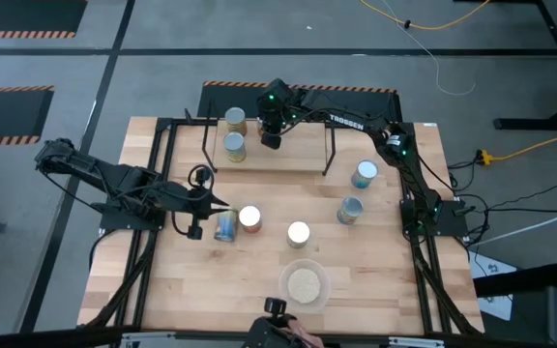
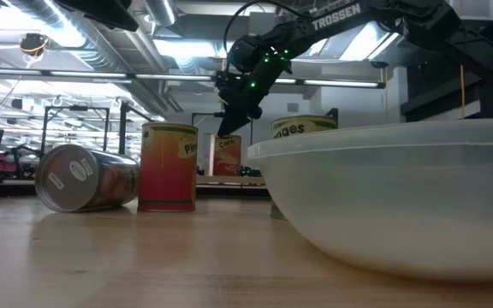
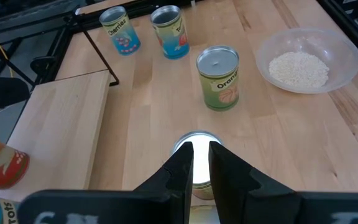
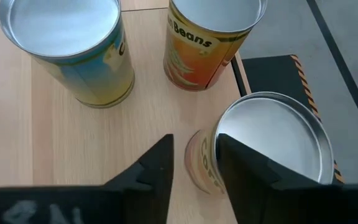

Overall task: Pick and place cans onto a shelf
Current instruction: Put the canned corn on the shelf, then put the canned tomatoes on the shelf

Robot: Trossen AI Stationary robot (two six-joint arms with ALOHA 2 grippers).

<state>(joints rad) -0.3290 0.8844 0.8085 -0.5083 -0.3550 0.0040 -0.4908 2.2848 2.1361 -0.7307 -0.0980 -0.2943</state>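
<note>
Right gripper (image 1: 271, 138) over the shelf (image 1: 288, 155), at its left end, fingers (image 4: 157, 165) a little apart with nothing between; a can (image 4: 263, 146) just beside one finger. Two cans (image 1: 234, 133) standing on shelf left of it. Left gripper (image 1: 213, 206) high over the table (image 1: 375, 280), fingers narrowly apart, empty, beside a tipped can (image 1: 225, 226). Upright cans at (image 1: 250, 218), (image 1: 299, 233), (image 1: 350, 210), (image 1: 364, 174). Bowl (image 1: 305, 284) near front edge.

arms (image 1: 114, 179) — black, jointed | white TROSSEN lettering | green LEDs
</note>
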